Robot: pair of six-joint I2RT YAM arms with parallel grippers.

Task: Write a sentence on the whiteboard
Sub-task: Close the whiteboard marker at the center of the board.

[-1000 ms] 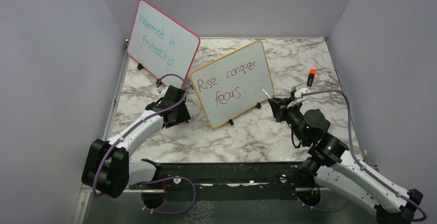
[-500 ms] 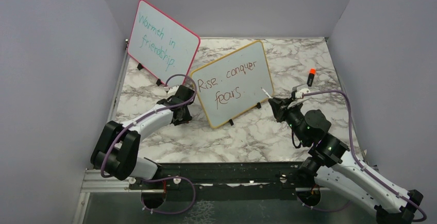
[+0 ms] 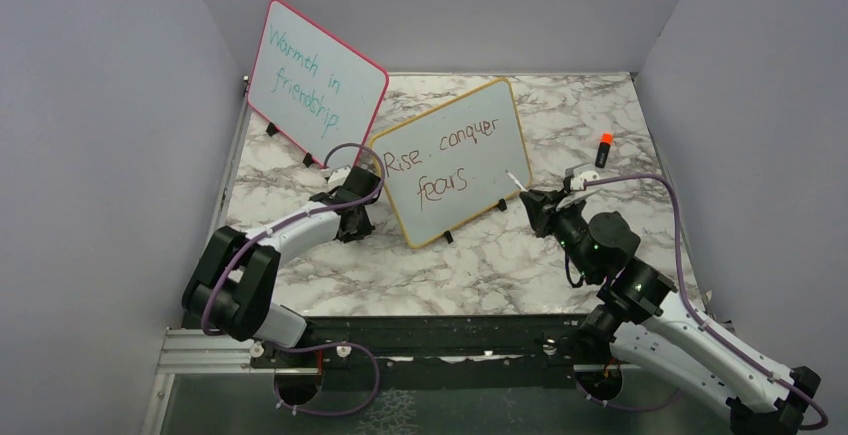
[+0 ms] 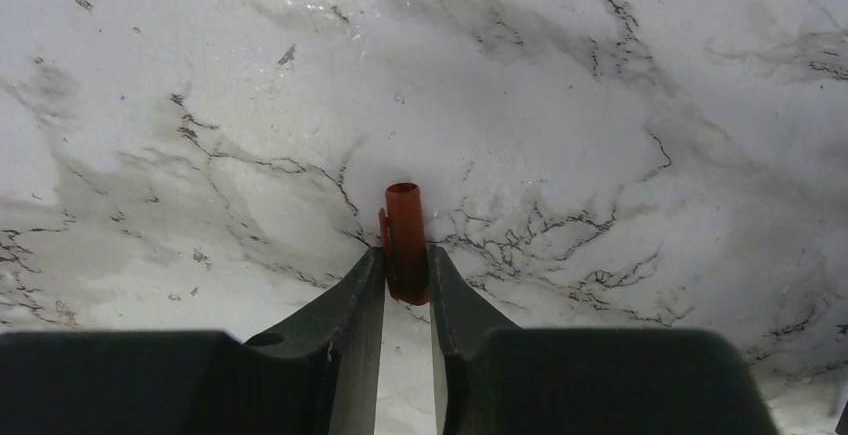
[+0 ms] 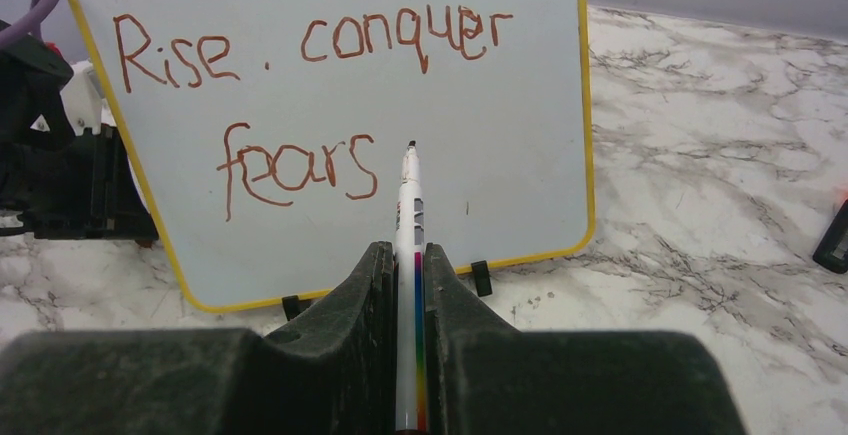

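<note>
**Position.** The whiteboard (image 3: 492, 167) stands tilted back on small black feet mid-counter (image 3: 500, 255), facing the arms. The sentence (image 5: 295, 170), "Rise. conquer fears", sits on it in two brownish-red lines. A pink-framed board (image 3: 315, 80) with teal writing stands behind it at far left. A small black object with an orange end (image 3: 603, 148) lies far right, well apart from both.

**Right end effector** (image 5: 408, 255): clamped on the marker (image 5: 409, 195) partway along its barrel. The tip points at the board just right of "fears". Whether the tip touches the surface cannot be told.

**Left end effector** (image 4: 405, 260): low over the counter, just beside the whiteboard's near-left corner. Its fingers are pressed against both sides of a red-brown marker cap (image 4: 403, 220), whose open end points away from the wrist. Whether the cap rests on the marble or is lifted cannot be told.

**Handling (judgement).**
- The marker looks light, stiff and smooth, so it could rotate or slide under tip load. A hold nearer the writing end would steady it.
- The board looks light and only propped, so hard strokes could tip it or push it back. Light pressure is advised.
- The cap is small and hollow. It is best pinched across its middle with the mouth kept clear for recapping.

**Status (judgement).** The writing appears complete.
</note>
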